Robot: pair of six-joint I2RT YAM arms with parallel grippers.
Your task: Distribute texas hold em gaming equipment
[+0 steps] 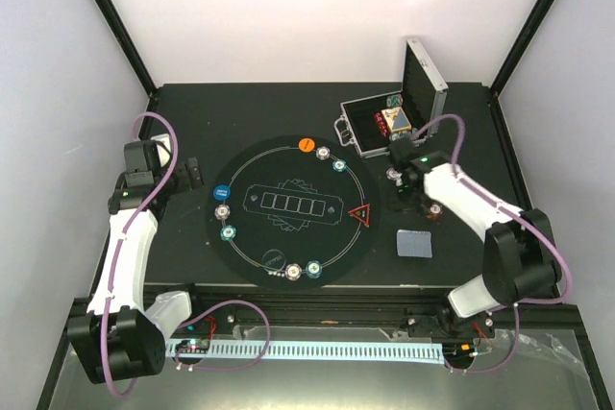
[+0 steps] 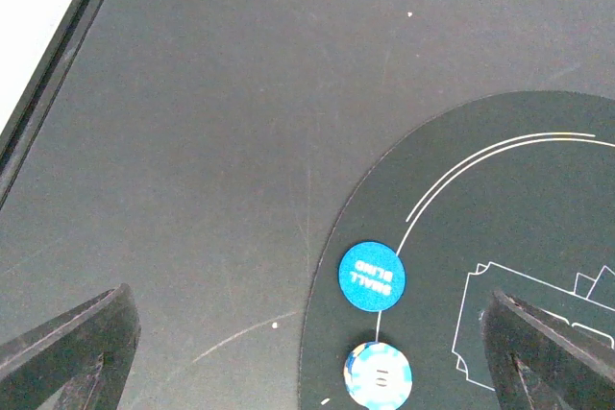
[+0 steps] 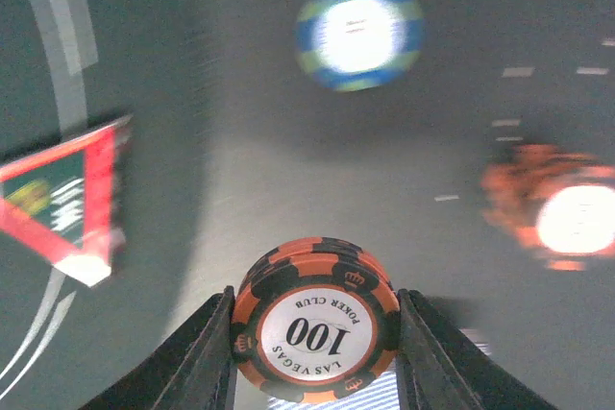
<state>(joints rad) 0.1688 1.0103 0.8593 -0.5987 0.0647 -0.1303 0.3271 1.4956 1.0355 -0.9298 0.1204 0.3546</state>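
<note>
Overall, the dark desk (image 1: 240, 112) carries a big round black mat (image 1: 252, 242) at its centre and an open silver aluminium case (image 1: 380, 132) at the far right. The left arm hangs over the mat's left edge. Its left fingers (image 2: 67, 343) are spread as wide as they go and hold nothing. Below them on the mat's rim lie the blue round small-blind disc (image 2: 372, 276) and a white-and-teal poker chip (image 2: 378, 376).

The right fingers (image 3: 207, 362) are clamped on the rim of an orange-and-black poker chip marked 100 (image 3: 315, 333), over bare desk right of the mat and nearer the robot than the case. A small grey-blue stack of playing cards (image 1: 415, 243) lies close by. The red triangle marker (image 3: 67, 189) sits at the mat's right edge and an orange round disc (image 1: 307, 144) at its far edge, with other chips set in pairs round the ring. A blurred blue-and-white chip (image 3: 359, 33) and a blurred orange chip (image 3: 567, 218) lie on the desk beyond the held one.

The grip looks precarious, since only two narrow contacts pinch a round, smooth rim. The chip could therefore pivot or squirt out while being carried. If it is let go tilted or from too high, it would likely roll off across the desk. A low pass toward the mat could also nudge the triangle marker or scatter a seated pair of chips.
</note>
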